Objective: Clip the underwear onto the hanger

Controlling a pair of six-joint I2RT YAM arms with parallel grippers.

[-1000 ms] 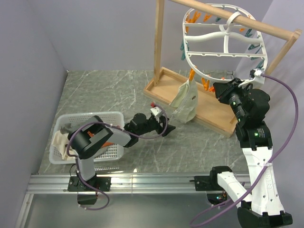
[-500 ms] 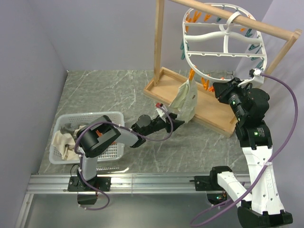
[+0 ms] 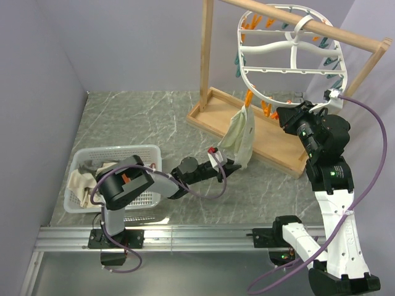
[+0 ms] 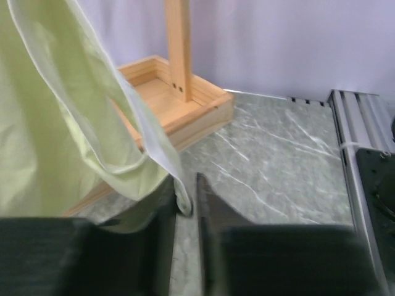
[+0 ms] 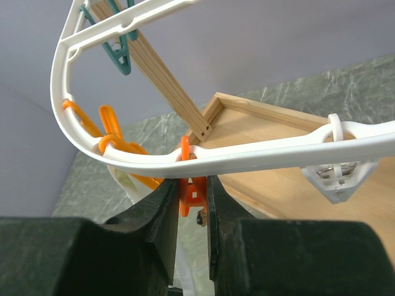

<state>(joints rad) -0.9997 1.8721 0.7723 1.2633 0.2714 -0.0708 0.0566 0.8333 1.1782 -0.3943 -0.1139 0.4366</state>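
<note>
Cloths (image 3: 83,182) fill the white basket (image 3: 117,150) at the left of the overhead view. Right of it, in the lower middle, the left gripper (image 3: 227,165) has its fingers slightly apart at the bottom hem of the underwear (image 3: 241,135), which hangs limp at centre, seemingly from a pin on the lower rim of the hanger (image 3: 290,69). Thin, soft and light, the fabric will probably sag and twist wherever it is unsupported, so the doubled hem looks the firmest place to hold. Right of centre, the right gripper (image 3: 285,117) is pinching an orange clothespin (image 5: 190,192) on that rim.
</note>
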